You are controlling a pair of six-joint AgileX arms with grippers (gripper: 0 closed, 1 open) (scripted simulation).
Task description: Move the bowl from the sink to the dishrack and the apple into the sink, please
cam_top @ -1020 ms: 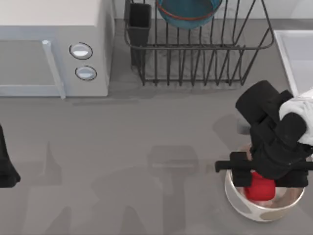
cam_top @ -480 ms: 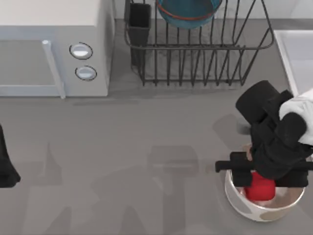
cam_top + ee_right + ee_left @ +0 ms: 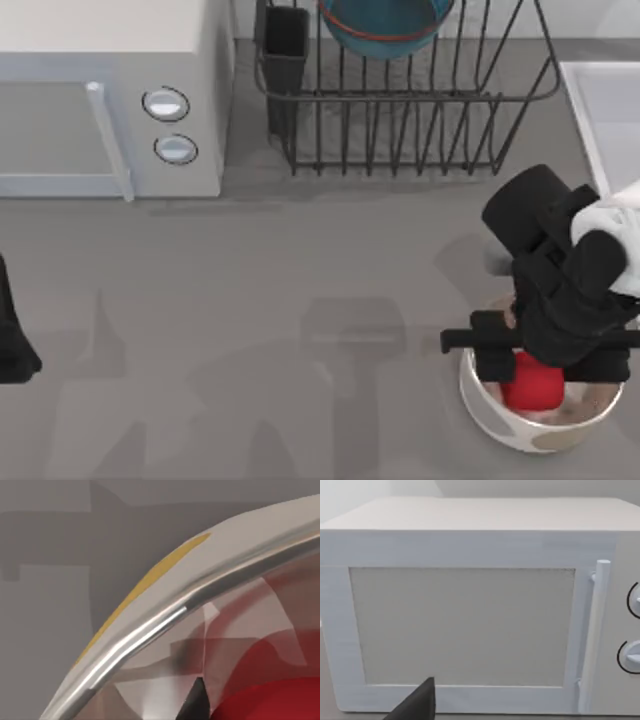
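The teal-blue bowl with its thin orange-red line rests among the tines of the black wire dishrack at the back. The sink is the pale basin at the right edge. The red apple lies inside a glossy white bowl with orange spots at the front right. My right gripper reaches down into that white bowl, directly over the apple. In the right wrist view the apple sits close below the white bowl's rim. My left arm is parked at the left edge.
A white microwave with two round knobs stands at the back left and faces the left wrist camera. A dark cutlery cup sits at the dishrack's left corner. Bare grey tabletop spans the middle.
The right arm has shifted only very slightly over the white bowl. The apple stays inside it, and the left arm has not moved.
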